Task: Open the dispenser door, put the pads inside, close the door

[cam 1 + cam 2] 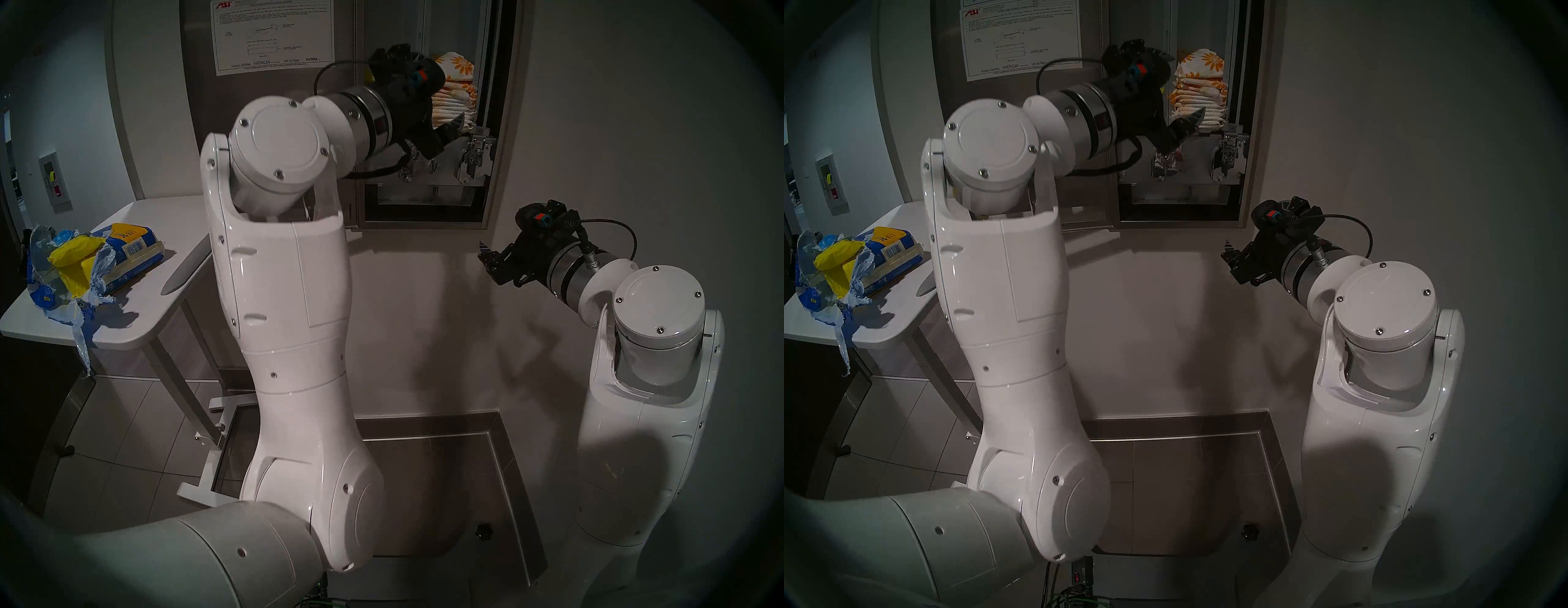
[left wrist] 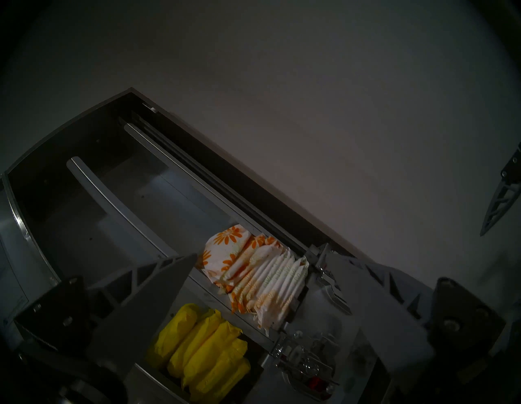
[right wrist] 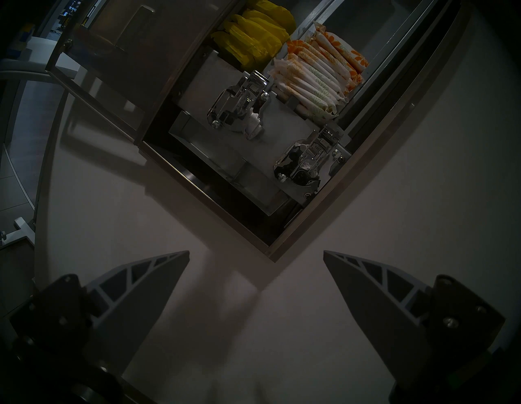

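From the head camera you see the door [image 1: 271, 85] swung open to the left, its instruction sheet facing you, and the pads [image 1: 456, 99] stacked in the cabinet's right column. Your left gripper [image 1: 445, 136] hangs in front of that stack — spread wide, holding nothing. The right gripper [image 1: 488, 259] sits below the cabinet, also apart and empty.

Left wrist: pads [image 2: 265, 276] lie beside yellow packets [image 2: 203, 347].

Right wrist: both fingers [image 3: 141, 293] gape over bare wall — pads [image 3: 318, 76] above chrome levers [image 3: 239, 104].
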Controlling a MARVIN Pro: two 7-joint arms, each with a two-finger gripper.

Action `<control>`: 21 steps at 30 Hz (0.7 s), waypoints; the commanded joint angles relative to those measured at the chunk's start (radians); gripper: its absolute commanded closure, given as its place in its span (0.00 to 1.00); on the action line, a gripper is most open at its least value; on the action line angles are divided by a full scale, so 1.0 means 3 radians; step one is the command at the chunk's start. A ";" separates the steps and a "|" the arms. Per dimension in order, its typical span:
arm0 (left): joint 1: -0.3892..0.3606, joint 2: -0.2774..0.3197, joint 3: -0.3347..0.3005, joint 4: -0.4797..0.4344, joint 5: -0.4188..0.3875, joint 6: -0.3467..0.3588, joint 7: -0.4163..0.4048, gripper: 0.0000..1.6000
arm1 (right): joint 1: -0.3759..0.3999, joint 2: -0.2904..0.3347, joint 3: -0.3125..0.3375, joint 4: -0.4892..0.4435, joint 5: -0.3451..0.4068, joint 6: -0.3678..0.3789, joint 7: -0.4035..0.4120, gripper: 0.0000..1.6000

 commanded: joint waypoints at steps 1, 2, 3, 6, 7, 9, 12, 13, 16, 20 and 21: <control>0.0385 0.0333 0.0189 -0.0199 -0.0184 0.0031 0.0461 0.00 | 0.0064 0.0000 -0.0004 -0.0094 0.0000 -0.0005 -0.0028 0.00; 0.0411 0.0357 0.0181 -0.0208 -0.0203 0.0037 0.0430 0.00 | 0.0063 -0.0003 -0.0004 -0.0094 -0.0001 -0.0006 -0.0029 0.00; 0.0457 0.0392 0.0190 -0.0217 -0.0242 0.0064 0.0499 0.00 | 0.0063 -0.0003 -0.0004 -0.0094 -0.0001 -0.0006 -0.0029 0.00; 0.0581 0.0488 0.0226 -0.0259 -0.0344 0.0100 0.0675 0.00 | 0.0063 -0.0002 -0.0005 -0.0096 -0.0002 -0.0005 -0.0030 0.00; 0.0617 0.0511 0.0227 -0.0271 -0.0366 0.0104 0.0697 0.00 | 0.0063 -0.0003 -0.0005 -0.0096 -0.0002 -0.0005 -0.0030 0.00; 0.0686 0.0562 0.0256 -0.0290 -0.0420 0.0116 0.0829 0.00 | 0.0063 -0.0002 -0.0005 -0.0097 -0.0002 -0.0004 -0.0031 0.00; 0.0776 0.0621 0.0264 -0.0320 -0.0492 0.0106 0.0995 0.00 | 0.0063 -0.0002 -0.0006 -0.0098 -0.0002 -0.0003 -0.0033 0.00; 0.0798 0.0631 0.0256 -0.0332 -0.0511 0.0105 0.1045 0.00 | 0.0063 -0.0002 -0.0006 -0.0098 -0.0003 -0.0003 -0.0033 0.00; 0.0843 0.0655 0.0250 -0.0381 -0.0578 0.0101 0.1201 0.00 | 0.0063 -0.0002 -0.0006 -0.0099 -0.0003 -0.0003 -0.0034 0.00; 0.0931 0.0713 0.0283 -0.0441 -0.0620 0.0023 0.1431 0.00 | 0.0063 -0.0001 -0.0007 -0.0100 -0.0003 -0.0001 -0.0035 0.00; 0.0944 0.0715 0.0277 -0.0457 -0.0620 0.0014 0.1429 0.00 | 0.0063 -0.0003 -0.0007 -0.0100 -0.0004 -0.0002 -0.0035 0.00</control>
